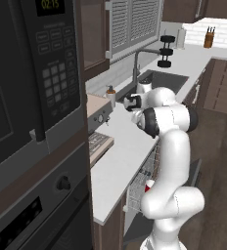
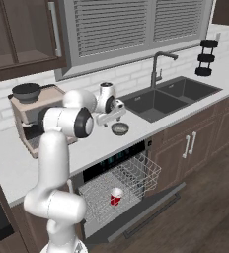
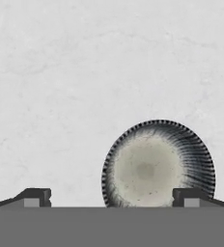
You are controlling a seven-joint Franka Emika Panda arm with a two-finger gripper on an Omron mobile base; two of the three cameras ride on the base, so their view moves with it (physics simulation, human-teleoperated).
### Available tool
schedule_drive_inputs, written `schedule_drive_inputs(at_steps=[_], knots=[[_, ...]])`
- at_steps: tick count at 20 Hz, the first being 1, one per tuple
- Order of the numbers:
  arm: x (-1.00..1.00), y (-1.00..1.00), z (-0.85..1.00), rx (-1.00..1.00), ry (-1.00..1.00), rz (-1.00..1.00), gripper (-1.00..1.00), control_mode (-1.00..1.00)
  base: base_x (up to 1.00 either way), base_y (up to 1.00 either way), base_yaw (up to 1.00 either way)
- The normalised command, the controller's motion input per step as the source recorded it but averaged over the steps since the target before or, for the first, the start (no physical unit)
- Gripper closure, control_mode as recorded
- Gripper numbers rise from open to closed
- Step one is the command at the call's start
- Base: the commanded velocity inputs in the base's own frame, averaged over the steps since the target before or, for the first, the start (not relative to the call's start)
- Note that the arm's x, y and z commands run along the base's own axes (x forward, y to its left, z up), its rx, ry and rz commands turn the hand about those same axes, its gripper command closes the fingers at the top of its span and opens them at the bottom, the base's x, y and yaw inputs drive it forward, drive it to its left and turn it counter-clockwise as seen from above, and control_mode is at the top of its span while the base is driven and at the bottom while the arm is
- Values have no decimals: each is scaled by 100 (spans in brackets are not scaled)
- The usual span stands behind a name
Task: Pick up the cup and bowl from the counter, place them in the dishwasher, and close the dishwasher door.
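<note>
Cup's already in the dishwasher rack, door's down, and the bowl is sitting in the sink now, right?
Not quite. The bowl is on the counter, beside the sink, as the right base view shows. The cup does stand in the rack, and the dishwasher door is down.

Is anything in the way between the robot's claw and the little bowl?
No, nothing visible is. The gripper hangs open just above the bowl on the bare counter. The bowl sits off to one side, under one fingertip rather than centred. Its way to the dishwasher looks free too: door down, rack out, the cup already inside.
</note>
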Motion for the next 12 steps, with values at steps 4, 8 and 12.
schedule_drive_inputs(at_steps=[4,8,12], knots=[[14,-1,-19,2,0,0,-100,-100,0,0,0],[0,0,-31,0,0,0,-100,-100,0,0,0],[0,0,-44,0,0,0,-100,-100,0,0,0]])
